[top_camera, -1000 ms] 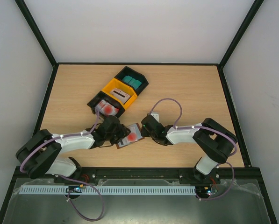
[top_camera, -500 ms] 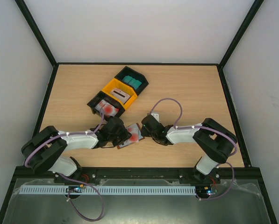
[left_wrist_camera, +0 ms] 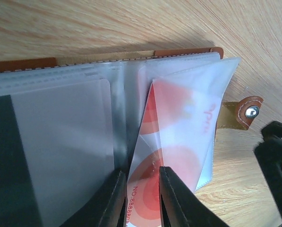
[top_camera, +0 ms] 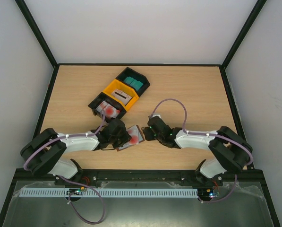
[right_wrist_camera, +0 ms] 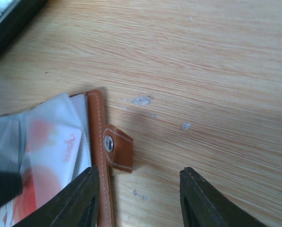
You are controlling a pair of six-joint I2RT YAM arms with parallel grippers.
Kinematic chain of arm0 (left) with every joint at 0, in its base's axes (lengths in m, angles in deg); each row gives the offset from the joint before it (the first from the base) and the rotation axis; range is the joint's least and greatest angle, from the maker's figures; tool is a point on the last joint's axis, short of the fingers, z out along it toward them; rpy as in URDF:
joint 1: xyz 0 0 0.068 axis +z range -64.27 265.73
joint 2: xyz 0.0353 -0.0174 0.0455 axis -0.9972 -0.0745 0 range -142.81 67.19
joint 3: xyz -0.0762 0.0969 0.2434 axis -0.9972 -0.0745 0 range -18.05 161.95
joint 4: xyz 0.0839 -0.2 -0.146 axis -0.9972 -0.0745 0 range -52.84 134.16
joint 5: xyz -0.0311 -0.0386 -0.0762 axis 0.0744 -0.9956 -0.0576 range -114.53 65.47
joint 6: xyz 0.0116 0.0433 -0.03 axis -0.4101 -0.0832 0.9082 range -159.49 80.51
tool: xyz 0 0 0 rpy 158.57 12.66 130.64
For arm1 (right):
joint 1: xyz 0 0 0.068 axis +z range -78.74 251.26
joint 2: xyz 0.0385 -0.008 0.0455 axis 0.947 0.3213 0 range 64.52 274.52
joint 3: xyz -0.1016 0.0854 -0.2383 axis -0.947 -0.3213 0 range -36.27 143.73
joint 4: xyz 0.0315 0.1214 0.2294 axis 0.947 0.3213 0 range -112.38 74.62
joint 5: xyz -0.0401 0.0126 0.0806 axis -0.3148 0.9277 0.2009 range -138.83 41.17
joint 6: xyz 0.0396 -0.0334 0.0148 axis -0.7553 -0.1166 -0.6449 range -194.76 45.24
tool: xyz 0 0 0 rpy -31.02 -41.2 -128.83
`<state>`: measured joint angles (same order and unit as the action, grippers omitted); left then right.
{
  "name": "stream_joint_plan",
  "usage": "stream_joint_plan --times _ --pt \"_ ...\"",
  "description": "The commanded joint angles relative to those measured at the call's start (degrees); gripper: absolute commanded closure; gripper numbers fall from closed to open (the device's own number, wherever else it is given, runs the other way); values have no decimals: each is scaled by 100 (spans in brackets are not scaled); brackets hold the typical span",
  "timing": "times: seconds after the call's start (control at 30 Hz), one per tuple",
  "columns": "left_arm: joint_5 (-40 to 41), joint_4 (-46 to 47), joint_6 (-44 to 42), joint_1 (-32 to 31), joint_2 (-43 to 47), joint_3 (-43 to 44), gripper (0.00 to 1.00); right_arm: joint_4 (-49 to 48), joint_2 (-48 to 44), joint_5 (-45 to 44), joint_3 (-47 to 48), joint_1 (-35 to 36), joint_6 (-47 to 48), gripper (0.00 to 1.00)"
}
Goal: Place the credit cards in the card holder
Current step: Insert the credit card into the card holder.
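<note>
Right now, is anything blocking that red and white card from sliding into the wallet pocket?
Nothing visible does. The card is under the part-open left gripper, and its front end is inside a clear sleeve of the brown wallet. The right gripper is open beside the snap tab, off to the side of the card's path.

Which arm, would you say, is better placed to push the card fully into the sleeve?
Left: the left claw is part open at the red-and-white card; the right claw stands open beside the card holder.

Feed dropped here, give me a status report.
Left pincer part open over red-and-white card, part-way into card holder sleeve. Right pincer open at holder's snap tab. No obstruction seen.
</note>
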<state>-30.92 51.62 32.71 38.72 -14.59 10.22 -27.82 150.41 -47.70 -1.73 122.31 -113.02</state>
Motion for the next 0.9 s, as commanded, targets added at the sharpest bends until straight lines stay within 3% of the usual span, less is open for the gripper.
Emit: stream_joint_plan --times 0.0,0.17,0.37,0.67,0.87 --pt "345 -807 -211 -36 129 128 78 424 -495 298 -163 62 899 52" --pt "475 -941 -289 -36 299 144 75 555 -675 526 -183 307 1328 44" --pt "458 -947 -371 -34 227 127 73 810 -393 115 40 754 1620 37" --pt "449 -929 -390 -33 188 31 77 955 465 37 478 1175 1933 33" --pt "389 -842 -361 -34 207 -118 77 950 889 -320 797 1232 1856 36"
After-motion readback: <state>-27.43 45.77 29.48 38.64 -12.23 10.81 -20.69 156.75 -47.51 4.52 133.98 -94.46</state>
